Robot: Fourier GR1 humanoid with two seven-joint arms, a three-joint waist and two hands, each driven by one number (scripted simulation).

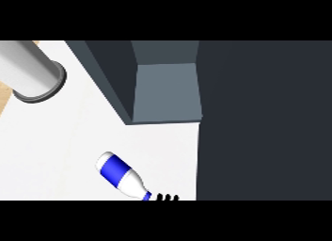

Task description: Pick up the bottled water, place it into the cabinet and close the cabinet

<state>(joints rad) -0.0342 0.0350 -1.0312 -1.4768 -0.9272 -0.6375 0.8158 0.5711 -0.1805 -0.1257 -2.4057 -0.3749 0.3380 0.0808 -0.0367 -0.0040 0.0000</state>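
One bottled water (121,175) lay on its side on the white counter (71,136), its cap end pointing toward the lower edge of the head view. Black fingertips of one hand (167,197) showed just beside the cap; which hand it was, and whether it was apart or curled, could not be told. Behind stood the dark cabinet (265,117), its grey interior (167,89) open. A grey cylinder (29,70) lay at upper left, well apart.
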